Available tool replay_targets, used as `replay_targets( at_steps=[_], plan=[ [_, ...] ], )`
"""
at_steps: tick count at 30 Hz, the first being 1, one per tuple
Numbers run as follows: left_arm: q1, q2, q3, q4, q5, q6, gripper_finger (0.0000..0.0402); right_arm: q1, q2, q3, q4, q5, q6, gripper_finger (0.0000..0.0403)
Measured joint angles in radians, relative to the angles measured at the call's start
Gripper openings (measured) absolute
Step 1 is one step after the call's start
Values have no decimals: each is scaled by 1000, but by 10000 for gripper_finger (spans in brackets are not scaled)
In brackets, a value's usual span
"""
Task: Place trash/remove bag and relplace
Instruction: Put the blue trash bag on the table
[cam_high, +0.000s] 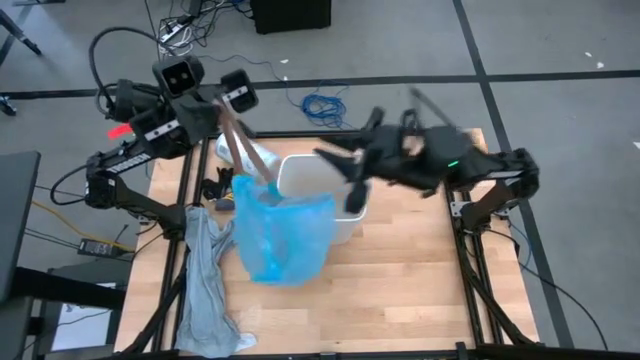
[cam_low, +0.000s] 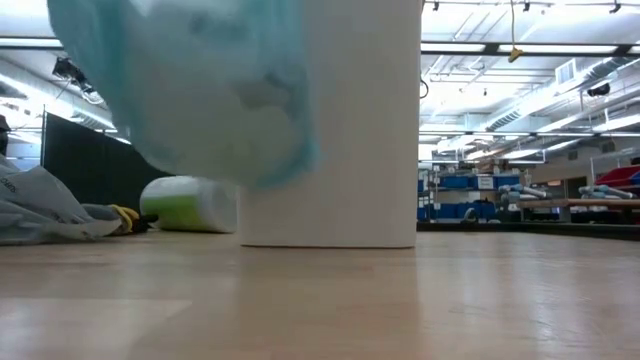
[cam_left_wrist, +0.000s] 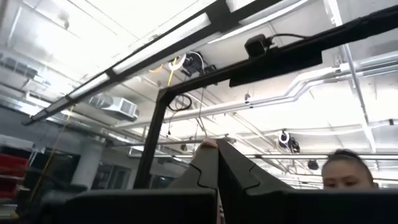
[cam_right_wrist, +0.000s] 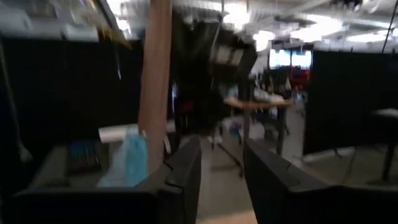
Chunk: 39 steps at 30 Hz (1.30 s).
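The light-blue bag hangs in the air against the near left side of the white bin. In the low view the bag is clear of the table, with pale lumps showing through it. My left gripper is shut above the bag's top and its fingers slant upward; its wrist view shows shut fingers against the ceiling. My right gripper hovers open over the bin's far rim, touching nothing; its wrist view shows the bag farther off. My left gripper holds the bag by its brown straps, pinched between the two shut fingers, which slant up and toward the table's near right. The bag hangs slack below the fingers, lifted clear of the table. How many layers are pinched cannot be seen.
A limp grey liner lies along the table's left edge, also in the low view. A white and green roll lies behind it, beside a black and yellow item. Bare wood is on the near and right parts.
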<state>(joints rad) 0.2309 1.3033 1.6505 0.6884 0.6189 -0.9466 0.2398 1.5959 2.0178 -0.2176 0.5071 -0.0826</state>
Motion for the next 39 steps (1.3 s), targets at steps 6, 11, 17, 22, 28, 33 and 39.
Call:
replay_targets(
  at_steps=[6,11,17,22,28,33,39],
  plan=[
    [53,8,-1,-3,-58,-4,5,24,-66,3,-137,-34,72,117],
    [110,7,65,5,-56,-79,5,58,-63,3,-415,-39,198,107],
    [110,7,124,-2,-5,-80,5,67,38,1,-429,-81,65,109],
    [110,7,147,-1,21,-143,5,25,105,3,-401,-151,-31,136],
    [110,7,163,-2,67,-158,5,-14,163,4,-272,-308,-108,164],
    [110,8,163,-4,68,-165,5,-28,192,3,-255,-332,-167,165],
    [110,7,163,-4,69,-190,5,-34,202,3,-234,-330,-204,165]
  ],
)
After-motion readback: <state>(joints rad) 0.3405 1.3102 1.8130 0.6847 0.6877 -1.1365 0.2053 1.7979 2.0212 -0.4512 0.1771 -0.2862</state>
